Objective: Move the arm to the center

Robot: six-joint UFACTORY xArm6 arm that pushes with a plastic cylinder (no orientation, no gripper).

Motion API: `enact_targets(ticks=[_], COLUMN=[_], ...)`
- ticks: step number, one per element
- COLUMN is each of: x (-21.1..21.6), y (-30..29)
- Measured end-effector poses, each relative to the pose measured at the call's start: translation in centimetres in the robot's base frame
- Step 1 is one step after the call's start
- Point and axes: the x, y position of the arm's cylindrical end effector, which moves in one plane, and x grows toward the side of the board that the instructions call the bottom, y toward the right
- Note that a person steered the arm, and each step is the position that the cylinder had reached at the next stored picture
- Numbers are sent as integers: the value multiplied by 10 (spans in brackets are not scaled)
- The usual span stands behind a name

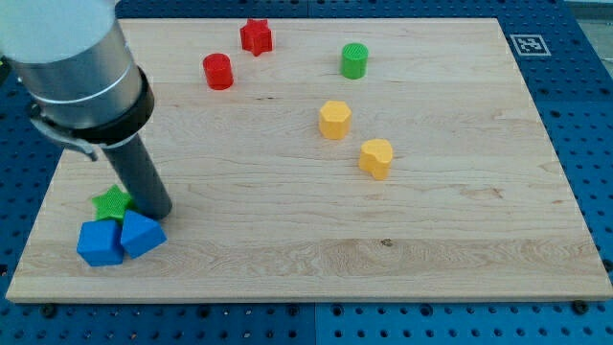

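My tip (156, 213) rests on the wooden board (431, 230) at the view's lower left. It stands right beside a green star block (110, 202) and just above a blue triangular block (142, 234); whether it touches them I cannot tell. A blue cube block (99, 242) lies left of the triangular one. A red star block (256, 36) and a red cylinder block (218, 71) lie at the view's top. A green cylinder block (354, 60) lies right of them. Two yellow blocks, one (334, 120) above the other (375, 157), lie near the middle.
The arm's grey body (72, 57) hangs over the view's top left corner. A black-and-white marker tag (528, 44) sits at the board's top right. A blue perforated table (594, 115) surrounds the board.
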Motion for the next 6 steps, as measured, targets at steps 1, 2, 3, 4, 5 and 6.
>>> enact_targets(ticks=[1, 2, 3, 4, 5, 6], x=[-34, -74, -109, -134, -137, -144], y=[17, 36, 52, 71, 87, 108])
